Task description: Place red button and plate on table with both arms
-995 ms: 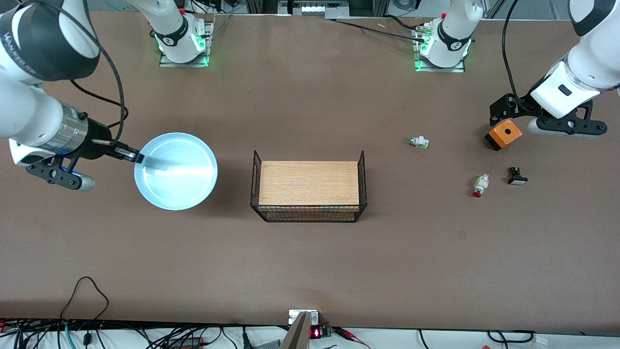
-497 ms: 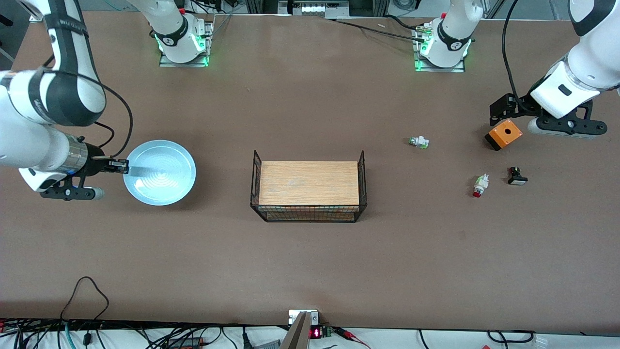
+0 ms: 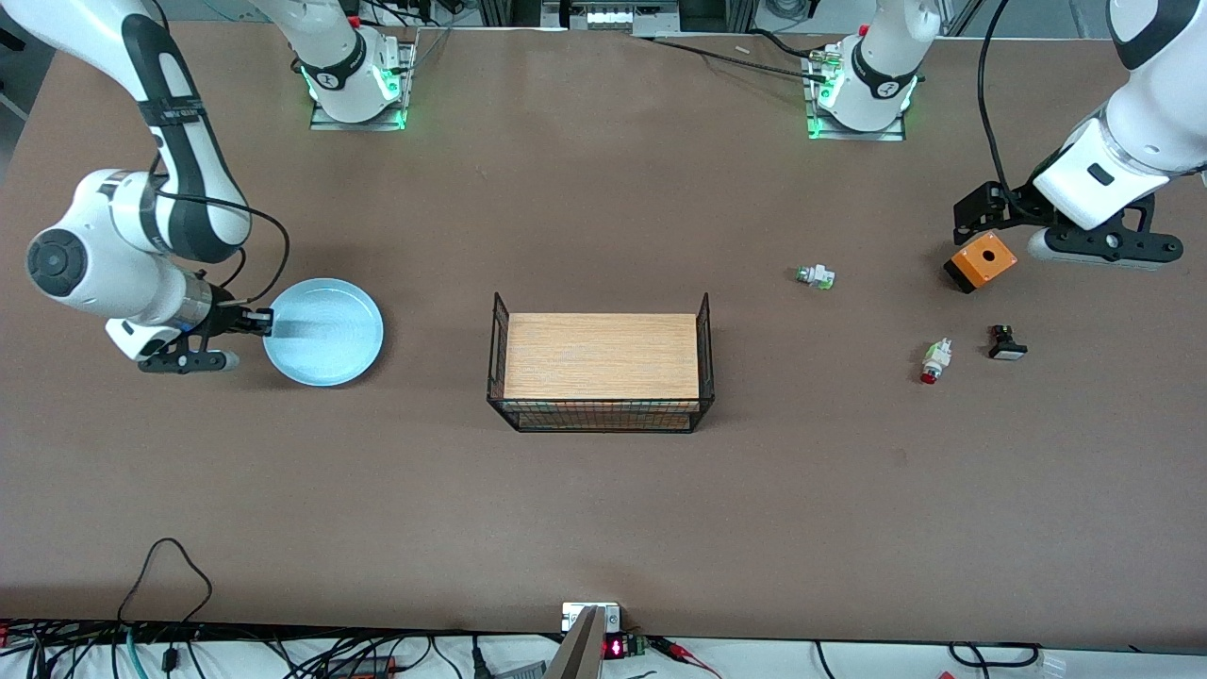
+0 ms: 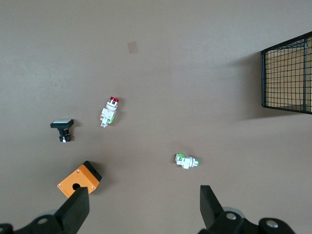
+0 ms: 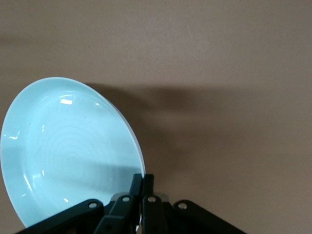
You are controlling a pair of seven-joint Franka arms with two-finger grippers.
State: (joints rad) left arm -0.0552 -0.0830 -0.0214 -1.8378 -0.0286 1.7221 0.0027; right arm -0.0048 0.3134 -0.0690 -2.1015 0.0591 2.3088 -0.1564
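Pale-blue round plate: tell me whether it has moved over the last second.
Yes. The pale-blue round plate, gripped at its rim by the right end effector, has shifted away from the black wire rack with the wooden top, toward the right arm's end of the table.

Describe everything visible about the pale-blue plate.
The plate is round, shallow and pale blue, glossy like glazed ceramic, with a raised rim and faint concentric rings inside; it holds nothing. The right gripper is shut on its rim at the edge toward the right arm's end of the table. The right wrist view shows it tilted, casting a shadow; whether its lower edge touches the tabletop cannot be told.
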